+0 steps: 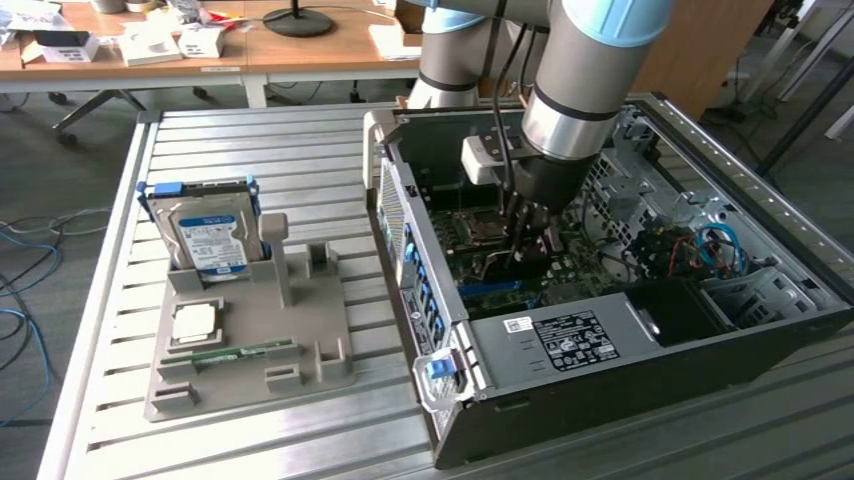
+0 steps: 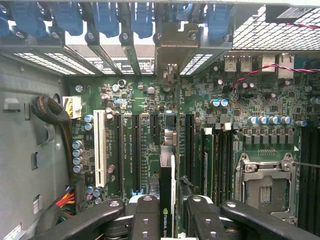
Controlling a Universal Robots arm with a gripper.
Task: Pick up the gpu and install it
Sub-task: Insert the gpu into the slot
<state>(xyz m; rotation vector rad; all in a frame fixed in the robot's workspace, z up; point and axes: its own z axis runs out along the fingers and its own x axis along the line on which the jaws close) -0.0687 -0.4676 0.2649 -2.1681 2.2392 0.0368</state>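
Note:
My gripper [image 1: 530,232] reaches down into the open computer case [image 1: 601,330], above the motherboard [image 2: 140,100]. It is shut on the gpu [image 2: 167,185], a thin dark card seen edge-on between the two black fingers [image 2: 145,217]. The card stands upright over the long black expansion slots, close to the board. Its metal bracket [image 2: 172,50] lies against the rear slot openings of the case. In the exterior view the gpu [image 1: 523,265] shows as a dark piece just under the gripper, near the board.
A silver hard drive [image 1: 207,235] stands in a grey holder [image 1: 254,340] at the exterior view's left. A processor chip [image 1: 196,322] and a green memory stick [image 1: 234,352] lie on the same holder. Inside the case are a white slot [image 2: 99,150], the processor socket [image 2: 265,187] and cables [image 2: 52,112].

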